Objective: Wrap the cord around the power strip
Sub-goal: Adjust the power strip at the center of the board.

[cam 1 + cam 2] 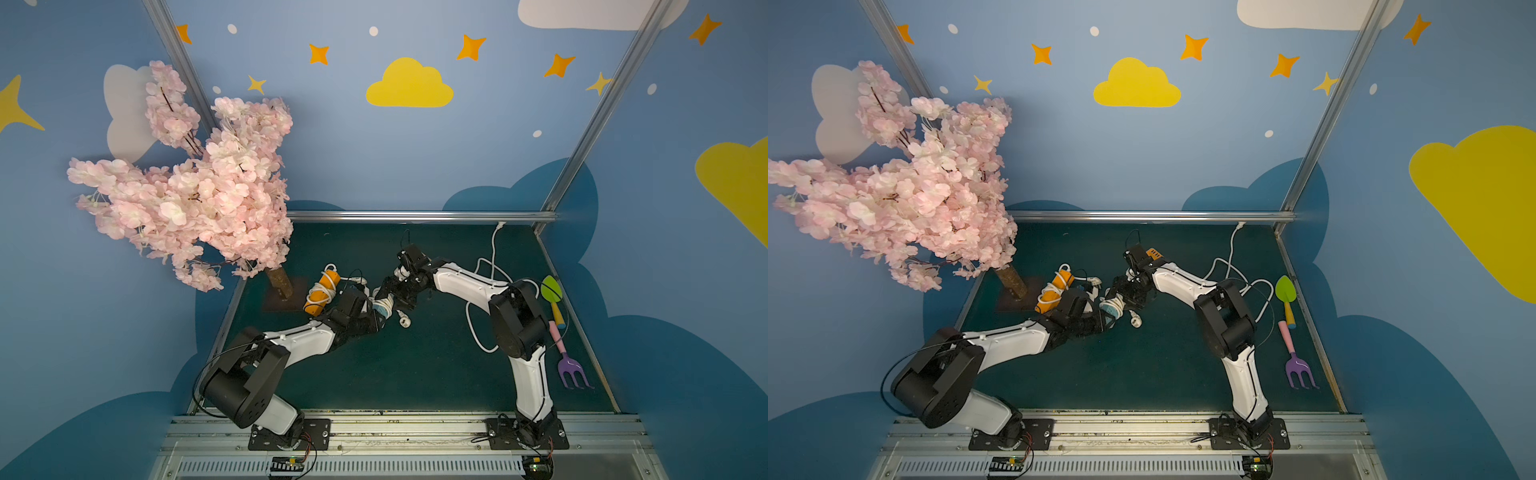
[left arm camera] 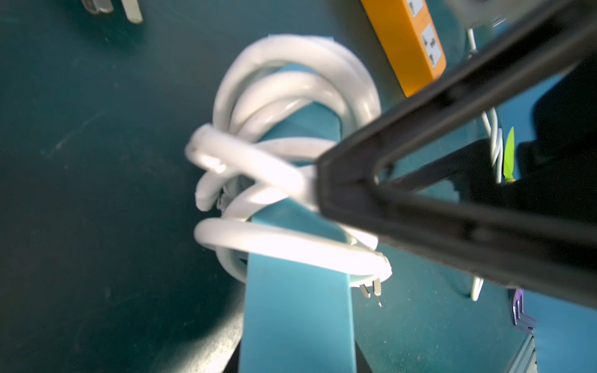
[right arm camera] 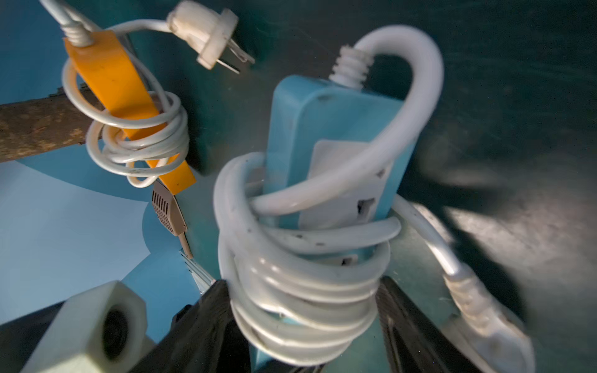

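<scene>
Blue strip [image 3: 326,129], one; orange strips [image 3: 122,97] [image 2: 403,48] — two (one wrapped)

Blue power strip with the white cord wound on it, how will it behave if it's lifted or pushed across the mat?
The blue power strip looks like rigid plastic, so it should lift as one stiff piece. Its cord sits in loose, uneven coils, so turns may slip off. The plug is outside the coils and would probably dangle or drag.
</scene>
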You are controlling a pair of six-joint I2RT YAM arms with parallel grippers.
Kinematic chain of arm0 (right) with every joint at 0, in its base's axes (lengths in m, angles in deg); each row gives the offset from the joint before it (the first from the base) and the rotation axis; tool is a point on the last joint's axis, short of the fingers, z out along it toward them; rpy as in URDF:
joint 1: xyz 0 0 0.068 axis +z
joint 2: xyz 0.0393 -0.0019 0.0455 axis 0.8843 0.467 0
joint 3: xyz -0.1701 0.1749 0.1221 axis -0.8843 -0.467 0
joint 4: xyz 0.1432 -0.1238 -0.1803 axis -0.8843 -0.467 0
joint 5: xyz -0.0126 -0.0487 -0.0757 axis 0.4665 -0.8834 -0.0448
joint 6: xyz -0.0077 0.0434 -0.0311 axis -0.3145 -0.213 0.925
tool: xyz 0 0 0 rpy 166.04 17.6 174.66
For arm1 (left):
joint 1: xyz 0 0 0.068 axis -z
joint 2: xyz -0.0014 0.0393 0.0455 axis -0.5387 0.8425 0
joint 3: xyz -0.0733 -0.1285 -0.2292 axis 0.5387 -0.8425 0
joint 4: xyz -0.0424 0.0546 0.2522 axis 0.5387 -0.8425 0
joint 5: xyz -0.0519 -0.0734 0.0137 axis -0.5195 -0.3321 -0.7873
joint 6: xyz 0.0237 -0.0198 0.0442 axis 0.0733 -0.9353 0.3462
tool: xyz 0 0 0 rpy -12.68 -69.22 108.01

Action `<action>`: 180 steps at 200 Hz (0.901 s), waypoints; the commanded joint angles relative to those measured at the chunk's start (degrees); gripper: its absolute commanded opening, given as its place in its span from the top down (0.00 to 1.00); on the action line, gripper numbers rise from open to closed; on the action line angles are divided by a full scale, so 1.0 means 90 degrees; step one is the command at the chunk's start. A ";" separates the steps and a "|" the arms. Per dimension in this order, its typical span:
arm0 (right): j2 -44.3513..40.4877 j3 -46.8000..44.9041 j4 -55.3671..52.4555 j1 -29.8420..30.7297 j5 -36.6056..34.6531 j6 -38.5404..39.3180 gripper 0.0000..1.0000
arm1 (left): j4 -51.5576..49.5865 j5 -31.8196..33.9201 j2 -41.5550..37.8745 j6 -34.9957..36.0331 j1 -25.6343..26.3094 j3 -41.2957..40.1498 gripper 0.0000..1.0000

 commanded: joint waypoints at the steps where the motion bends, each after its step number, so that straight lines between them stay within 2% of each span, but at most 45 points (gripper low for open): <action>1: 0.0536 0.0258 -0.0183 0.0035 -0.0234 -0.0213 0.29 | -0.0759 0.0046 0.0424 0.0091 0.0053 0.0050 0.89; 23: 0.0734 0.0320 -0.0136 0.0078 -0.0340 -0.0183 0.38 | -0.0990 0.0163 0.0159 0.0189 0.0045 0.0067 0.72; 43: 0.0682 0.0112 0.0145 0.0150 -0.0501 -0.0175 0.42 | -0.1639 0.0413 -0.0394 0.0551 0.0020 0.0202 0.56; 61: 0.0650 -0.0052 0.0399 0.0233 -0.0711 -0.0199 0.43 | -0.2369 0.0413 -0.0754 0.0837 -0.0105 0.0497 0.39; 81: 0.0705 -0.0068 0.0451 0.0304 -0.0970 -0.0173 0.43 | -0.3095 0.0211 -0.1118 0.1146 -0.0257 0.0843 0.26; 106: 0.0668 -0.0169 0.0387 0.0380 -0.1240 -0.0127 0.43 | -0.3836 0.0265 -0.1609 0.1484 -0.0443 0.1154 0.24; 135: 0.0476 -0.0176 0.0333 0.0422 -0.1348 -0.0127 0.35 | -0.3888 0.0539 -0.2214 0.1693 -0.0669 0.1155 0.24; 180: 0.0322 0.0189 -0.0037 0.0419 -0.1367 -0.0006 0.27 | -0.3843 0.0427 -0.2276 0.1718 -0.0787 0.1290 0.24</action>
